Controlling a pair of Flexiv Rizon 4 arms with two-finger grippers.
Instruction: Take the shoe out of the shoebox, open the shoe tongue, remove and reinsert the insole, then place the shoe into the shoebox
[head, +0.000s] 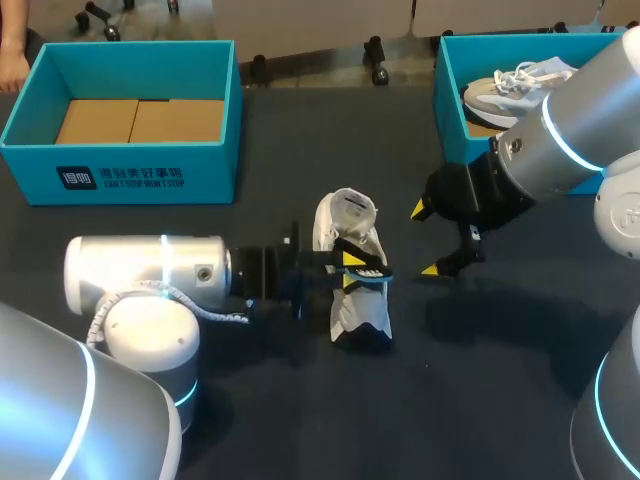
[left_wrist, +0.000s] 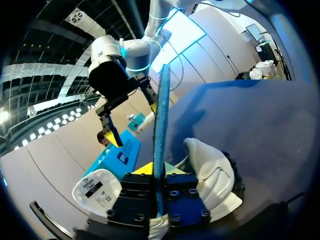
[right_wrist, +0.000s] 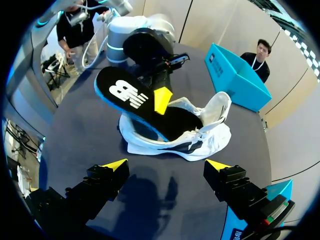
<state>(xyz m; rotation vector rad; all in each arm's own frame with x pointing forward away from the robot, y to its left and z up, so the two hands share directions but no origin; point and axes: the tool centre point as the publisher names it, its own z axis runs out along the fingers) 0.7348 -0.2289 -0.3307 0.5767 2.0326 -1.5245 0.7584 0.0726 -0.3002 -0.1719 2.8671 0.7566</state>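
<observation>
Partly hidden
At two o'clock the right arm (head: 570, 140) covers half the shoebox (head: 451, 105) and its spare shoe (head: 497, 95); the shoe (right_wrist: 210, 136) hides one end of the insole (right_wrist: 125, 92).

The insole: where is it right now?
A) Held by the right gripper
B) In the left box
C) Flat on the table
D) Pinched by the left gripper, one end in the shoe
D: the left gripper is shut on the insole, which tilts up with its lower end inside the shoe; the right gripper is open and apart from it.
</observation>
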